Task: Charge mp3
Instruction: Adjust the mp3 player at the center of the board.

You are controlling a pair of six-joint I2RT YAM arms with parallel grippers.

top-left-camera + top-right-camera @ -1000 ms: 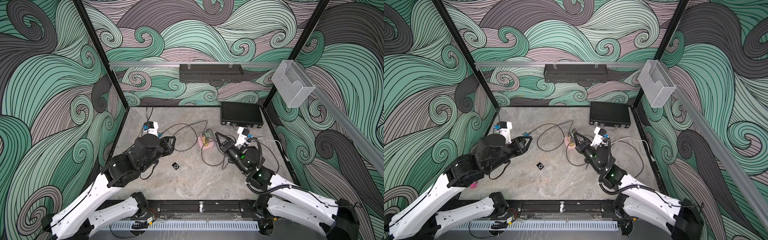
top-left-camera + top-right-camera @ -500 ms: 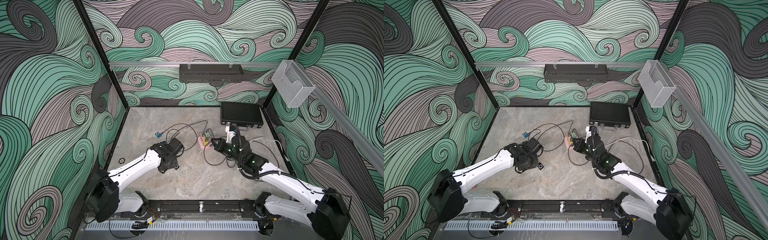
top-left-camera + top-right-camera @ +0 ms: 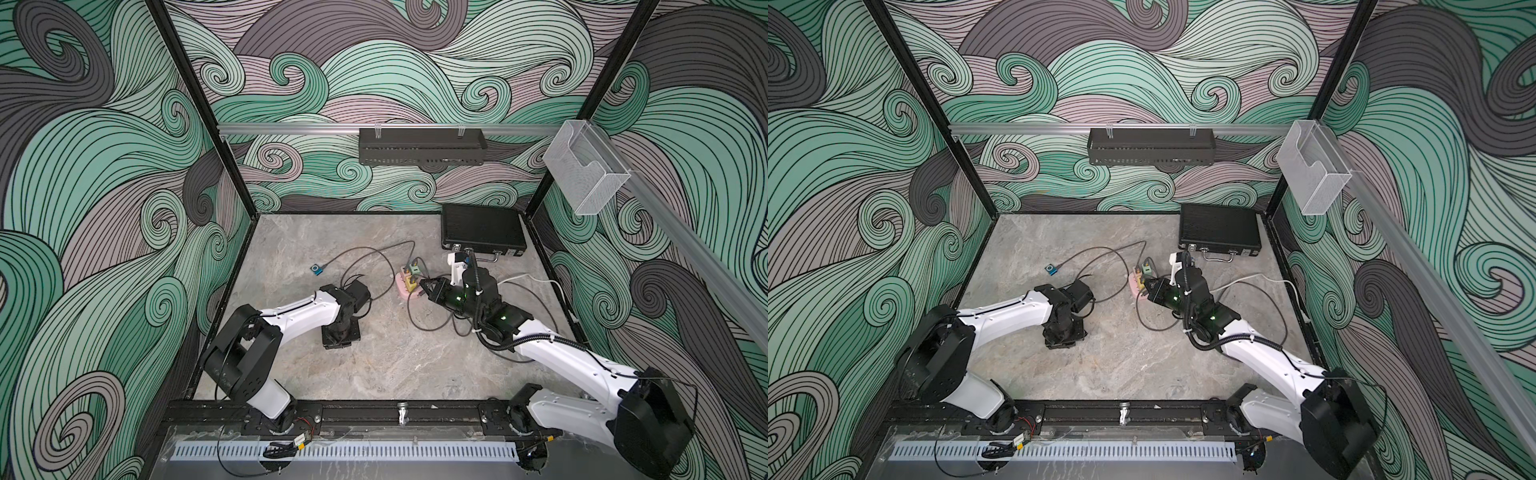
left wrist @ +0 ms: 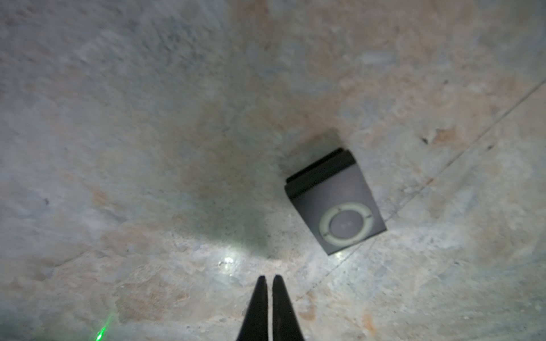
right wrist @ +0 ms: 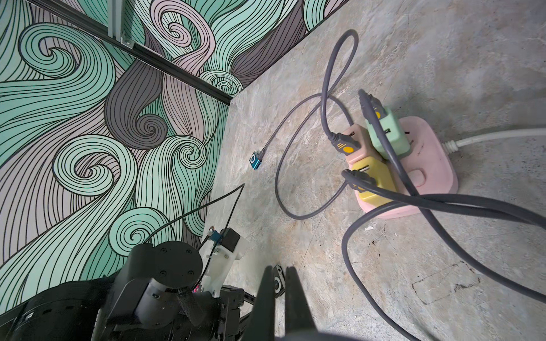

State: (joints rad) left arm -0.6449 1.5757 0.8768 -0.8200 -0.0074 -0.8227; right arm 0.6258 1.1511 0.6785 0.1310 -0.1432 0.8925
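Grey marbled tabletop [image 3: 395,365], boxed in by walls of green and mauve swirls. Lying flat and face up on it in the left wrist view: small black music player [image 4: 335,203]. Nearly square, with a pale control ring around a dark centre button and a thicker black clip edge along one side. Placed at about 8 o'clock from the table's middle, hidden beneath the left pincer [image 3: 340,337] in both top views. Left pincer tips pressed almost together, gripping nothing, close to the player but not touching it. Second, blue player [image 3: 316,270] at 10 o'clock, with a grey cable [image 3: 365,249] plugged in and running to a pink power strip [image 3: 401,293] near the middle, loaded with pink, green and yellow chargers. Right pincer [image 3: 423,286] at the strip's 3 o'clock side, tips drawn narrow, nothing seen between them. Black case [image 3: 482,228] at 1 o'clock, against the back wall.
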